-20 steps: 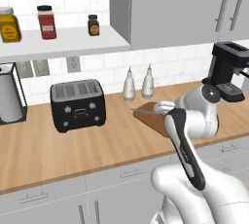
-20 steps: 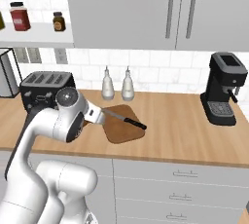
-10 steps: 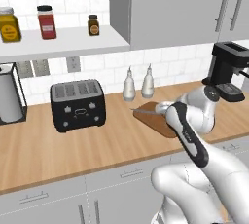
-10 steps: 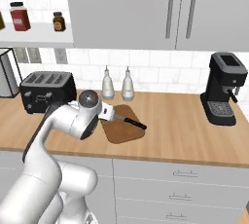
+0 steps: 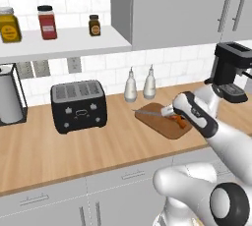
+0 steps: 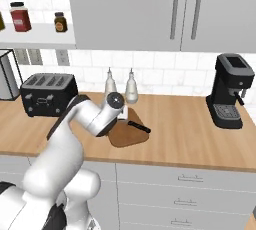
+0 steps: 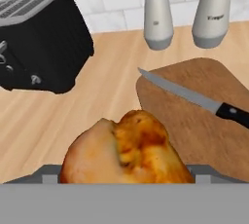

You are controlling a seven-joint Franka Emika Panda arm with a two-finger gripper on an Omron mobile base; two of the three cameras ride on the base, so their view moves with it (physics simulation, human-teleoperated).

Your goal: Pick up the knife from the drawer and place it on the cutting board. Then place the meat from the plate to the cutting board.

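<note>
Orange-brown meat (image 7: 126, 150) sits right at the pincer (image 7: 127, 177), its thick rounded end bulging up between the two jaws in the hand view, so the pincer is grasping the drumstick with its jaws spread wide around it. In the left base view the meat (image 5: 180, 120) pokes out from under the white hand, just above the brown wooden cutting board (image 5: 160, 124). Ahead of the pincer and a little to the right, the cutting board (image 7: 204, 125) lies flat on the wooden counter (image 7: 58, 121). The knife (image 7: 194, 97) rests across the board, its silver tip hanging past the board's far-left edge and its black handle pointing away to the right. Beyond the board stand two white bottles (image 7: 158, 13), upright and side by side against the tiled wall. Off to the pincer's left sits a black toaster (image 7: 41, 43).
</note>
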